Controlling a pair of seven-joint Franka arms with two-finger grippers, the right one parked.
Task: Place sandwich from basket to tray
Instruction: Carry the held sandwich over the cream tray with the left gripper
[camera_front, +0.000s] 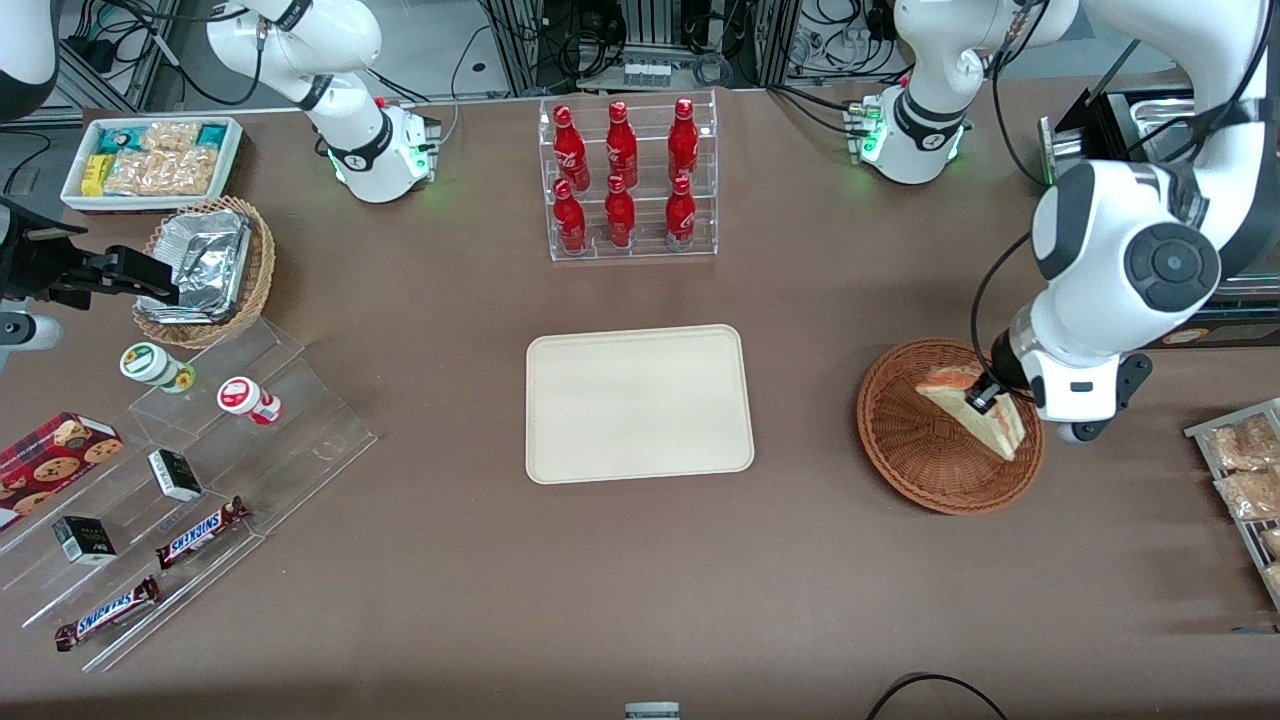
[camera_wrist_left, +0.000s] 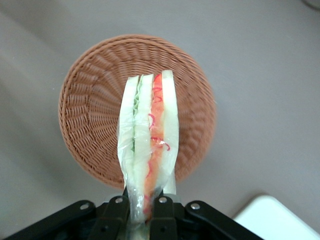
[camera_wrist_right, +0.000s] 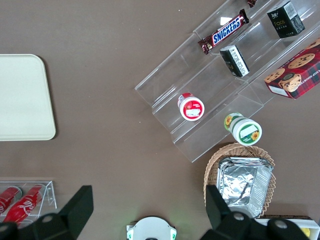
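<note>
Front view, left to right. Toward the parked arm's end: a white bin (camera_front: 150, 160) of snack packets at 10 o'clock from the tray; a pale wicker basket with crumpled foil (camera_front: 208, 268); a clear stepped stand (camera_front: 200, 480) carrying two small round tubs (camera_front: 157, 366), dark cartons (camera_front: 175, 474) and two Snickers bars (camera_front: 200, 532); a red cookie box (camera_front: 55, 452) beside it.

Centre: a clear tiered rack (camera_front: 628, 180) of six glossy red bottles stands at 12 o'clock from the tray (camera_front: 640, 404), a flat cream rectangle with rounded corners and a low rim, nothing on it. The brown tabletop (camera_front: 450, 560) between tray and basket is bare.

At 3 o'clock from the tray: the basket (camera_front: 925, 455), a round, shallow, reddish-brown woven bowl. Above it the gripper (camera_front: 985, 397) is clamped on the sandwich (camera_front: 985, 412), a pale bread wedge in clear wrap. The wrist view shows the fingers (camera_wrist_left: 116, 212) pinching one end, red and green filling layers along the cut edge, the basket (camera_wrist_left: 90, 110) lying below, apart from the wedge. More snack packets (camera_front: 1245, 470) lie at the working arm's end.
</note>
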